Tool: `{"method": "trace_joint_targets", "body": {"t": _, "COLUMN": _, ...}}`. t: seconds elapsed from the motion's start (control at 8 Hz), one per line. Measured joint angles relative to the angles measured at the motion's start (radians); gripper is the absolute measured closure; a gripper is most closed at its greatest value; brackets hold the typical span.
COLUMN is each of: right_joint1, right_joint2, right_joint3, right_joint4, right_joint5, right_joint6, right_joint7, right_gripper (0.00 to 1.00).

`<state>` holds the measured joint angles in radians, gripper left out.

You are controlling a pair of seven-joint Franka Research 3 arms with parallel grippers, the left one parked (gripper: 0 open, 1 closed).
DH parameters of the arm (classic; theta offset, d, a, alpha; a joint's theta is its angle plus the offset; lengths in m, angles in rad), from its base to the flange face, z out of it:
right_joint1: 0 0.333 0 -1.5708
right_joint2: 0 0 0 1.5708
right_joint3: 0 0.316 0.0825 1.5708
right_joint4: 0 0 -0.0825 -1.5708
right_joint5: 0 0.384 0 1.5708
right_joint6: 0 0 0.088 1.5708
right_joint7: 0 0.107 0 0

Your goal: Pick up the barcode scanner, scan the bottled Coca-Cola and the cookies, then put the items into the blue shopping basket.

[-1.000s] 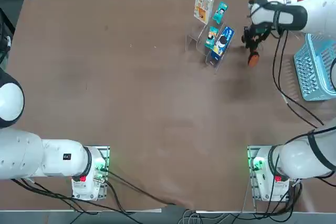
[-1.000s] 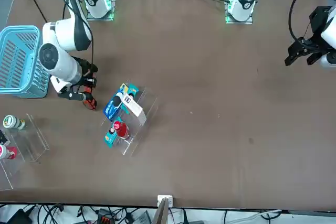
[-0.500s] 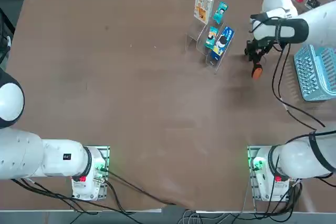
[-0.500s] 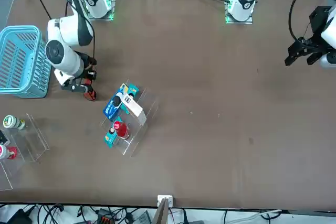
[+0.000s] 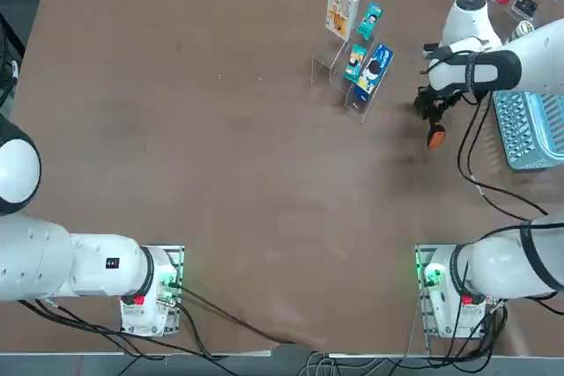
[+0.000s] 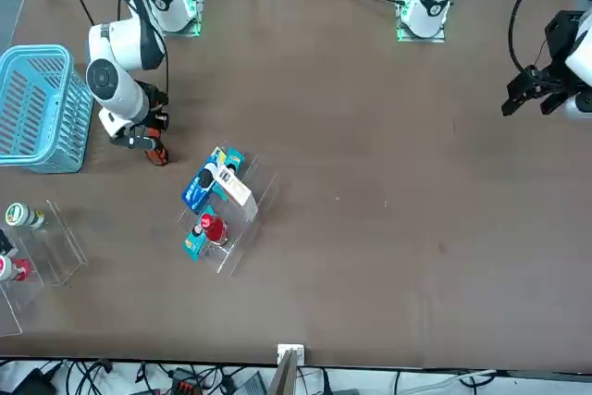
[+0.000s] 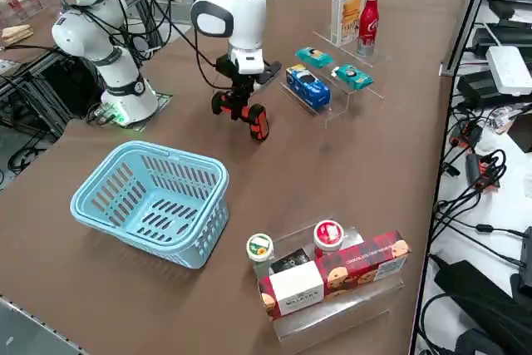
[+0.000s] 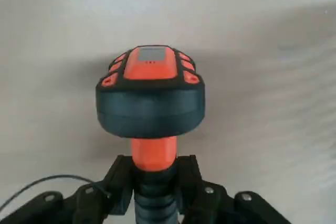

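Black right gripper clamps the orange-trimmed barcode scanner by its handle, over the table. Arm reaches out above the tabletop, scanner hanging between basket and clear stand.

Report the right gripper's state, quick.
Right gripper: closed on the barcode scanner, fingers on either side of its handle.

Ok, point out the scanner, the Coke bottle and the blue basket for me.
Barcode scanner [image 8: 151, 109]: right wrist view, on its black head.
Coke bottle [image 7: 368, 24]: right side view, on its red body.
Blue basket [image 7: 106, 228]: right side view, on its outer wall.
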<state>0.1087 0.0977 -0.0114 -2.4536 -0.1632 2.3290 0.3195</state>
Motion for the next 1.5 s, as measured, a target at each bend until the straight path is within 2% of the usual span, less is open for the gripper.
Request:
{"method": "trace_joint_targets", "body": {"t": 0.12, "right_joint1": -0.010, "right_joint2": 0.006, "right_joint3": 0.000, "right_joint4": -0.015, "right_joint5": 0.000, "right_joint6": 0.016, "right_joint7": 0.000, "right_gripper": 0.56}}
{"method": "trace_joint_targets", "body": {"t": 0.38, "right_joint1": -0.017, "right_joint2": 0.018, "right_joint3": -0.001, "right_joint4": -0.020, "right_joint5": -0.001, "right_joint6": 0.022, "right_joint7": 0.000, "right_gripper": 0.23}}
{"method": "trace_joint_targets", "body": {"t": 0.5, "right_joint1": -0.017, "right_joint2": 0.019, "right_joint3": -0.001, "right_joint4": -0.020, "right_joint5": -0.001, "right_joint6": 0.022, "right_joint7": 0.000, "right_gripper": 0.03}}
{"method": "trace_joint_targets", "body": {"t": 0.75, "right_joint1": -0.017, "right_joint2": 0.001, "right_joint3": -0.001, "right_joint4": 0.009, "right_joint5": -0.001, "right_joint6": 0.005, "right_joint7": 0.000, "right_gripper": 0.00}}
{"method": "trace_joint_targets", "body": {"t": 0.88, "right_joint1": -0.016, "right_joint2": -0.023, "right_joint3": 0.001, "right_joint4": 0.073, "right_joint5": -0.001, "right_joint6": -0.059, "right_joint7": 0.000, "right_gripper": 0.00}}
{"method": "trace_joint_targets", "body": {"t": 1.0, "right_joint1": -0.010, "right_joint2": -0.047, "right_joint3": 0.007, "right_joint4": 0.180, "right_joint5": 0.000, "right_joint6": -0.171, "right_joint7": 0.000, "right_gripper": 0.00}}
{"method": "trace_joint_targets", "body": {"t": 1.25, "right_joint1": 0.047, "right_joint2": -0.054, "right_joint3": 0.016, "right_joint4": 0.485, "right_joint5": 0.059, "right_joint6": -0.410, "right_joint7": -0.001, "right_gripper": 0.00}}
{"method": "trace_joint_targets", "body": {"t": 1.5, "right_joint1": 0.101, "right_joint2": 0.009, "right_joint3": 0.023, "right_joint4": 0.776, "right_joint5": 0.124, "right_joint6": -0.541, "right_joint7": -0.004, "right_gripper": 0.00}}
